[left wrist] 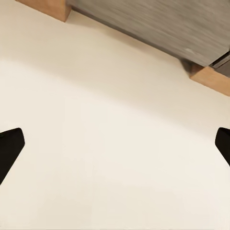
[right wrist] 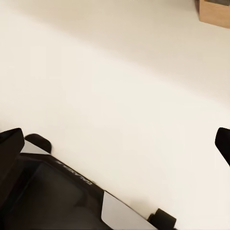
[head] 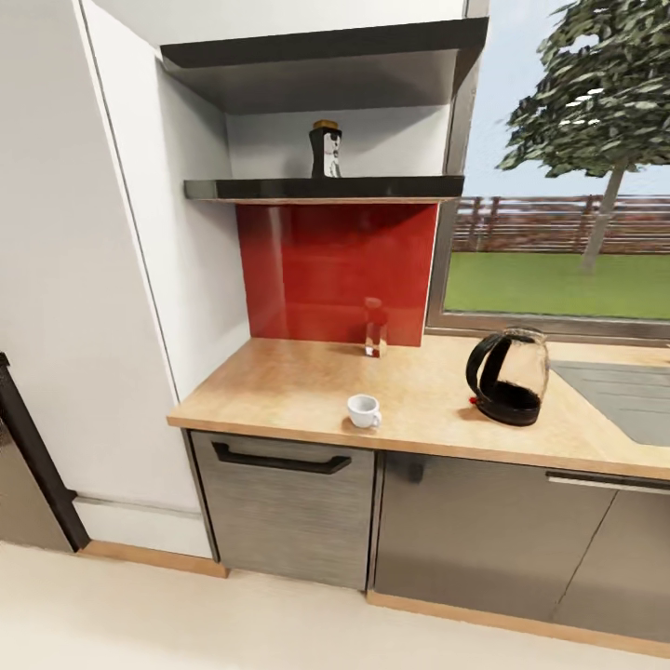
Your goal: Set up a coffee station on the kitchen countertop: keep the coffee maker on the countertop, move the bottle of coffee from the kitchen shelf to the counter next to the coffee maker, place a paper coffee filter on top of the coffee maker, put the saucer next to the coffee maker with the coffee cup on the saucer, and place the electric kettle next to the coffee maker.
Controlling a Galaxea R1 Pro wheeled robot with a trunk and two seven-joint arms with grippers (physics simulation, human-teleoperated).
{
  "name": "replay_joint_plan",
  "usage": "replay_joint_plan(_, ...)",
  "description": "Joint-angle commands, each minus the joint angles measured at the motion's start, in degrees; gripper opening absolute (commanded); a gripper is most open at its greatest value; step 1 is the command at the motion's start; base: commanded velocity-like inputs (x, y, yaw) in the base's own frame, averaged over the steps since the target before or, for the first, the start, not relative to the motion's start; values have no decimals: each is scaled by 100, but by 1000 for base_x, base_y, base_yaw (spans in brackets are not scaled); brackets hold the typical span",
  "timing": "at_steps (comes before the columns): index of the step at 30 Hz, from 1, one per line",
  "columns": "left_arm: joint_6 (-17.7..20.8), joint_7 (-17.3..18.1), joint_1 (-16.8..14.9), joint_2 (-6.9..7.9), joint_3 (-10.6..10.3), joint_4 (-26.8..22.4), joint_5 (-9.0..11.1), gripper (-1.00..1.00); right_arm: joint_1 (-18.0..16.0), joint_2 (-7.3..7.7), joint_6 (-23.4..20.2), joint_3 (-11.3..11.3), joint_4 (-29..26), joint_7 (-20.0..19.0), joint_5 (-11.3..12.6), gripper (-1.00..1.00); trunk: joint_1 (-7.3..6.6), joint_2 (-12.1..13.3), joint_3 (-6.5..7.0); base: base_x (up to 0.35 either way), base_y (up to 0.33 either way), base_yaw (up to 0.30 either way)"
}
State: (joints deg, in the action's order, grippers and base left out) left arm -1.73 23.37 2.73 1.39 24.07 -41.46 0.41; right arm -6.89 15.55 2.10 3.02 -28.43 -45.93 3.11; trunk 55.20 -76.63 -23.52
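Head view: coffee cup [head: 364,410] near electric kettle [head: 508,376] on countertop [head: 279,391]; both grippers [left wrist: 115,148] [right wrist: 115,143] spread, empty.

The head camera looks forward and slightly down from well back at the kitchen countertop [head: 307,377], taking in the shelf above it, the grey cabinets [head: 284,512] beneath and a strip of pale floor [head: 186,614] before them. Both wrist cameras face down at that same floor — the left wrist view also catches the foot of the cabinets [left wrist: 158,21] and their wooden plinth [left wrist: 211,76], shared with the head view. The right wrist view sits above the robot's dark base [right wrist: 52,196], near the plinth [right wrist: 215,12].
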Motion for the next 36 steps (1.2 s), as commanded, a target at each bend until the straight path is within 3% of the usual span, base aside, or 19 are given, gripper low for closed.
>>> replay_joint_plan(1, -11, 28, 0, -1, 10, -1, 3, 100, -5, 13, 21, 32, 4, -2, 32, 100, 2, -3, -5, 136, 277, -1)
replay_joint_plan(9, -11, 28, -1, 0, 10, 0, 3, 100, -5, 33, 19, 38, 4, -3, 32, 100, 2, -3, -4, 121, 268, -27)
replay_joint_plan(21, -11, 28, -2, -4, 10, -2, 3, 100, -5, 38, 18, 41, 4, -5, 32, 100, 2, -3, 16, 14, 96, -217)
replay_joint_plan(36, -11, 28, -2, -5, 10, 0, 3, 100, -4, 70, 11, 41, 4, -13, 39, 100, 2, -3, 19, 0, 241, -20)
